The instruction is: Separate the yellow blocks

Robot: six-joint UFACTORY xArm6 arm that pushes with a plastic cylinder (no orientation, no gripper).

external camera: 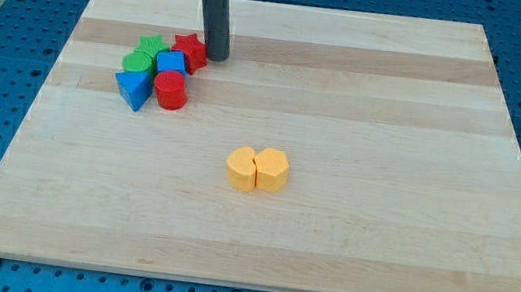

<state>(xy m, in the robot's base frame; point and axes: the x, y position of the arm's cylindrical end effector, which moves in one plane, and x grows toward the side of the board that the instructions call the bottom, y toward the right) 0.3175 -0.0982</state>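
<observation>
Two yellow blocks lie touching near the board's middle: a heart-like yellow block on the left and a hexagon-like yellow block on the right. My tip rests on the board at the upper left, just right of the red star block. It is well above and to the left of the yellow pair.
A cluster sits at the upper left: a green star block, a green rounded block, a blue cube, a red cylinder and a blue triangle block. The wooden board lies on a blue perforated table.
</observation>
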